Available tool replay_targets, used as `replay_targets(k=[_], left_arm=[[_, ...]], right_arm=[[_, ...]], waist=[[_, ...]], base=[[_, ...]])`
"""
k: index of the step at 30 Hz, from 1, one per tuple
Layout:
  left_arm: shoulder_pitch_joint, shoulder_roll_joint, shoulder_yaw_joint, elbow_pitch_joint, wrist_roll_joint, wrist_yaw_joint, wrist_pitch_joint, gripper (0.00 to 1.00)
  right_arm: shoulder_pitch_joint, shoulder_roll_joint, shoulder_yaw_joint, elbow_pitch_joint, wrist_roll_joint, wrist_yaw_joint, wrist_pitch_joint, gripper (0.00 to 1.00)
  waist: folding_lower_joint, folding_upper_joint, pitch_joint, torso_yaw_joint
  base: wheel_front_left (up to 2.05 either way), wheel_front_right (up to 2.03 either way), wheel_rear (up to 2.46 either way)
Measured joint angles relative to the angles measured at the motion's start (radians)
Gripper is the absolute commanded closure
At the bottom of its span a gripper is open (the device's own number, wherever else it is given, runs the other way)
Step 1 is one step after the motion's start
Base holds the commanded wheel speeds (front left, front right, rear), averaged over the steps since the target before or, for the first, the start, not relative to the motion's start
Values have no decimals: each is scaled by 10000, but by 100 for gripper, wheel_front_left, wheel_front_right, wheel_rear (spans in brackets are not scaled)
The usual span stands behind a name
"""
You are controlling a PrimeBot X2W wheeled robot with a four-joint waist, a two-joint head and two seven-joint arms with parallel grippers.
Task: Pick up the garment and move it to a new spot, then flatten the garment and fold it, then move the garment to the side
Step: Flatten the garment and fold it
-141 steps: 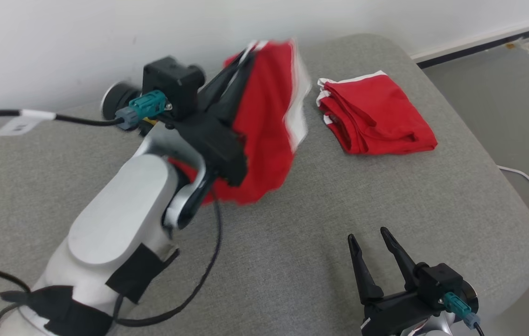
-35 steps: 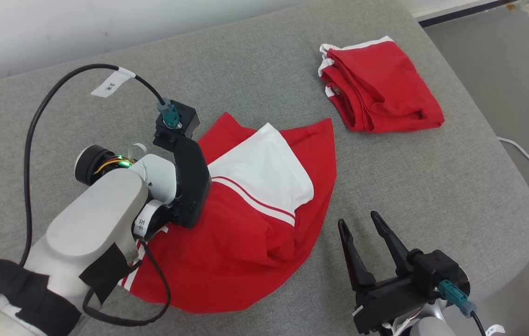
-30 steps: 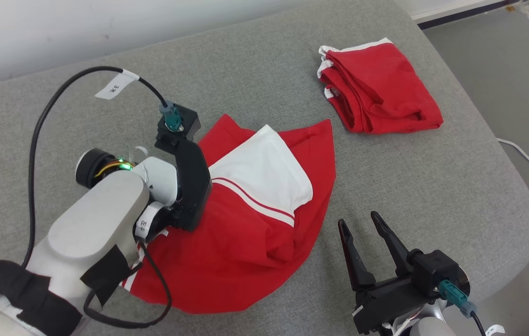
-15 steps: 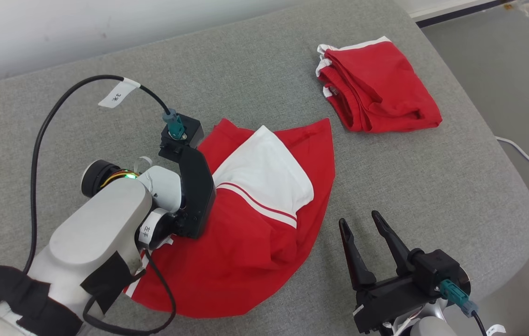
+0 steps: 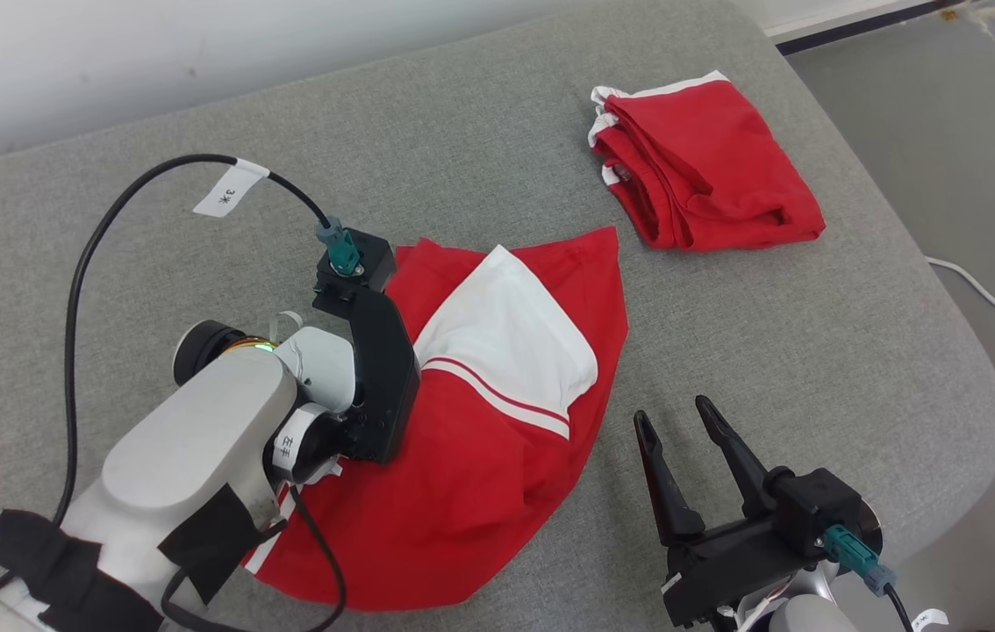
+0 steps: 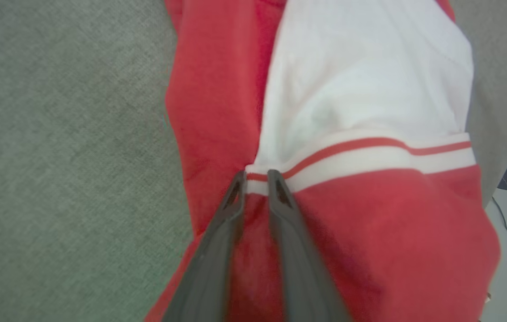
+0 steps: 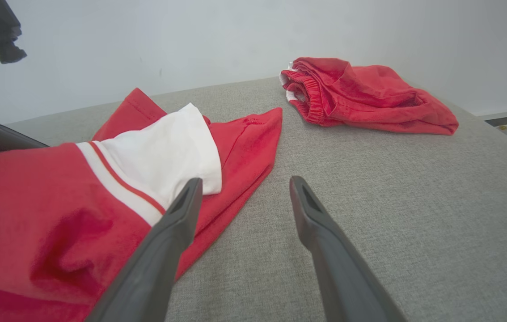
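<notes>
Lying rumpled mid-cushion point(image 5: 813, 351), near and left of a folded red piece point(image 5: 708, 167), the garment point(image 5: 497, 491) seems to be at its new spot but not yet flattened, with a white panel doubled over the red. The left pincer point(image 6: 257, 176) rests tips-down on the striped band point(image 6: 369, 152), fingers narrowly parted; I cannot tell whether cloth is nipped between them. The right pincer point(image 5: 672, 411) hovers wide open and empty just right of the hem, probably placed to take a second edge for spreading.
</notes>
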Motion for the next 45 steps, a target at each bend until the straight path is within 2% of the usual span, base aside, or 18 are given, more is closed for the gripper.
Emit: replay_targets(k=[1,3,7,11,16,18,20,21,22,27,31,38,39,40,43,44,45], left_arm=[[11,-6,0,-13,-48,0,21,80],[43,-12,-4,-29,-59,4,73,100],[161,19,-10,-115,-81,35,-35,100],[89,-84,221,-284,140,-56,-1212,100],[-307,-537,901,-481,232,-242,-3112,100],[-454,-679,984,-476,316,-320,-3484,100],[-468,-761,871,-334,336,-313,-3359,100],[-451,-779,759,-272,397,-303,-3313,75],[-424,-815,731,-198,405,-196,-3218,0],[52,-911,330,207,410,-111,-2920,0],[220,-1250,184,497,382,-100,-2895,0],[142,-1421,-127,1174,635,52,-2807,0],[129,-1450,-134,1227,631,35,-2809,11],[119,-1475,-146,1287,631,-12,-2832,53],[36,-1507,-155,1423,633,-82,-3012,70],[-20,-1517,-163,1457,642,-134,-3072,80],[-52,-1540,-169,1475,662,-146,-3110,96]], right_arm=[[0,0,-4,4,0,0,0,0],[1,0,-4,10,-2,0,0,0],[3,0,-2,27,-2,0,0,0],[7,0,-48,52,-38,0,0,0],[12,2,-54,107,-69,0,0,0],[16,2,-61,134,-100,0,0,0],[31,2,-71,157,-121,0,0,0],[43,2,-79,163,-136,0,0,0],[51,2,-109,163,-138,0,0,0],[41,2,-144,115,-174,0,0,0],[-13,2,-71,71,-207,0,0,0],[-147,6,90,36,-29,0,0,0],[-145,2,61,36,-23,0,0,0],[-142,2,58,35,-2,0,0,0],[-139,4,31,13,50,0,0,0],[-138,4,29,8,56,0,0,0],[-136,4,29,6,58,0,0,0]], waist=[[1,0,-8,-9],[0,0,-28,-21],[0,1,-81,-37],[0,1,-163,-6],[0,0,-338,74],[0,1,-415,113],[-1,1,-486,163],[-1,0,-512,195],[0,1,-529,232],[-1,0,-475,392],[0,0,-289,420],[0,1,-26,167],[0,0,1,107],[0,1,29,47],[0,1,104,-112],[0,1,122,-155],[0,0,135,-191]], base=[[0,0,0],[0,0,0],[0,0,0],[0,0,0],[0,0,0],[0,0,0],[0,0,0],[0,0,0],[0,0,0],[0,0,0],[0,0,0],[0,0,0],[0,0,0],[0,0,0],[0,0,0],[0,0,0],[0,0,0]])
